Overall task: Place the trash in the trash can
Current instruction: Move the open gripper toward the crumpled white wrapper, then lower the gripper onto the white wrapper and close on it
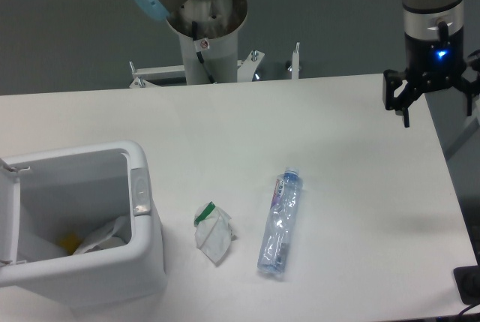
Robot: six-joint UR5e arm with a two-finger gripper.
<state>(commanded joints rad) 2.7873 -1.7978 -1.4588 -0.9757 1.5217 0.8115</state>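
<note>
On my feed the broad white rectangular table (330, 142) fills most of the view. At its near left corner sits the large white plastic trash can (146, 251) with rounded corners, its hinged lid (7, 209) swung open to the left and a grey latch (140, 192) on its right rim; I can see something white and a bit of yellow inside. Over the far right edge hangs my arm's black two-finger gripper (435, 100), fingers spread wide and holding nothing. The long clear plastic bottle (279, 224) lies on its side near the table's middle front, blue cap (292, 174) pointing away. Just left of it, apart, rests the small crumpled white wrapper with a green edge (212, 232).
</note>
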